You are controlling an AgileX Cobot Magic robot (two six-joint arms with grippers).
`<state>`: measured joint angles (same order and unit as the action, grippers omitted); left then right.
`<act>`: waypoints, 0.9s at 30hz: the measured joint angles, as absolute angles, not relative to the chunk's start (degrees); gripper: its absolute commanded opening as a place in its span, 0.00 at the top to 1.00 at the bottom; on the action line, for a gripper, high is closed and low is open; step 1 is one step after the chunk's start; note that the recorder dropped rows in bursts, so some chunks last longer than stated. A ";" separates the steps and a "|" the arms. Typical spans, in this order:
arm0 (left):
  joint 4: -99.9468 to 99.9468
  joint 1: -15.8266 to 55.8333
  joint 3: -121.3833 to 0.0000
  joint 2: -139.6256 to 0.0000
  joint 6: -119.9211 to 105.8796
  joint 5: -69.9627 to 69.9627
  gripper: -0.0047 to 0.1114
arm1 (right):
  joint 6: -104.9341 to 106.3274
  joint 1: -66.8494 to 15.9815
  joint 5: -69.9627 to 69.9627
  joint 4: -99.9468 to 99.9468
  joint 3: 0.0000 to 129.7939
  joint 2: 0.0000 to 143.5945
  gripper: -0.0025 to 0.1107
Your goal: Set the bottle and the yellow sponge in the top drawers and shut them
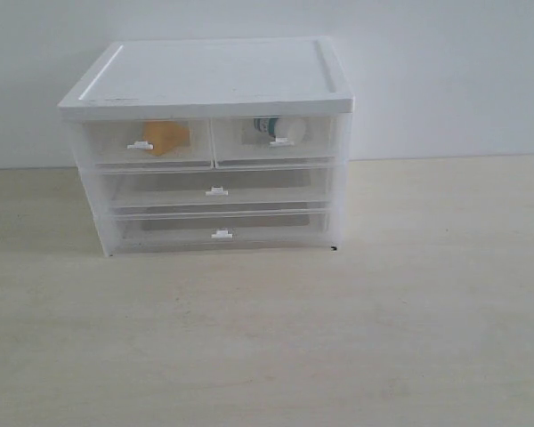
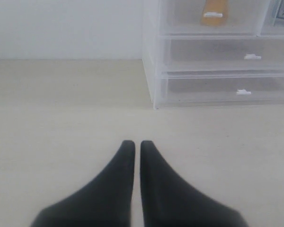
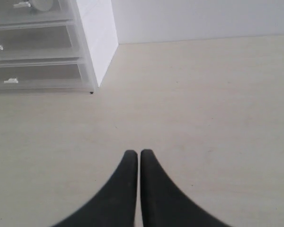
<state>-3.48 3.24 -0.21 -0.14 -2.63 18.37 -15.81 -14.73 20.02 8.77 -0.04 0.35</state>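
You can read no writing in any view. The bottle (image 1: 274, 127) inside the right top drawer (image 1: 319, 144) carries a teal-blue label, but through the translucent drawer front it is too blurred for you to make out any word, brand or number.

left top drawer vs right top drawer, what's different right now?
Contents: the left top drawer holds the yellow sponge; the right top drawer holds the bottle. Look: the left top drawer shows orange through its front, the right top drawer white and teal-blue. Shared: both are half-width, translucent and shut.
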 measured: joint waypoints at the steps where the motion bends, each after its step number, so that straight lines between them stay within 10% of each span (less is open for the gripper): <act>1: -3.48 3.24 -0.21 -0.14 -2.63 18.37 0.93 | -15.66 -14.73 20.14 8.50 -0.04 0.35 0.98; 27: -3.48 3.24 -0.21 -0.14 -2.63 18.37 0.93 | -15.88 -14.73 20.23 5.60 -0.04 0.35 0.98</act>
